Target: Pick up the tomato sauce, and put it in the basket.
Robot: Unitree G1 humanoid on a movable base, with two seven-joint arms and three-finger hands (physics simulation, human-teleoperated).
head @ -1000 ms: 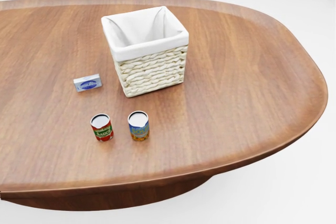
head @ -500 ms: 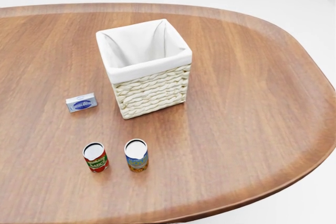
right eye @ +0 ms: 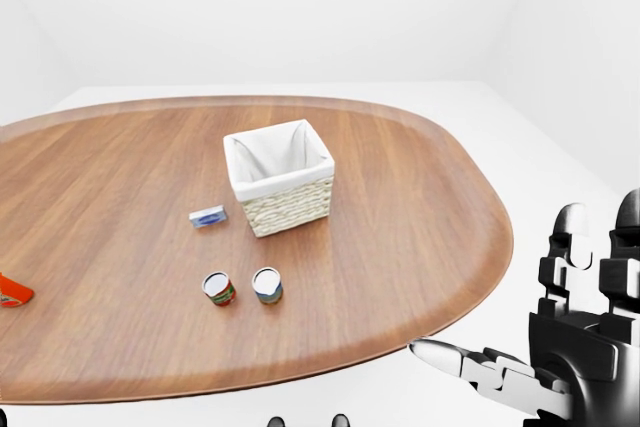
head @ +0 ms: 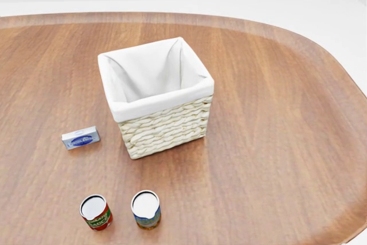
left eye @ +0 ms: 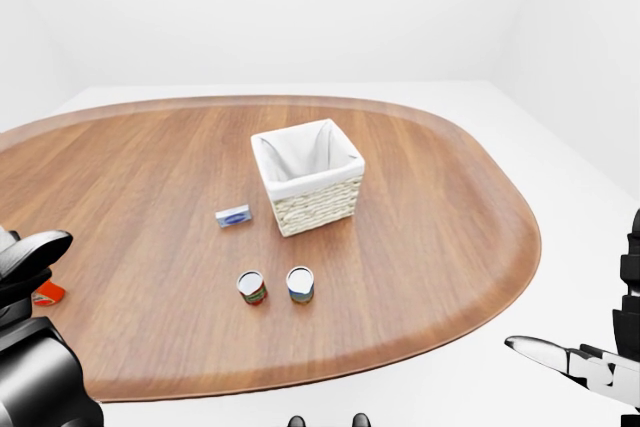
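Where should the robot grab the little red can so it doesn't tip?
Probably round the middle of the red can, coming from above or from its left in the head view. It stands upright and round, with the blue can close on its right.

A bare simulated test room, not a lived-in place: plain white walls (left eye: 300,7) and a white floor (left eye: 560,157) surround one large oval wooden worktop (left eye: 440,217). On it stand only a few props: a lined wicker basket (head: 166,124), two small cans, a small box and an orange-red object at the far left.
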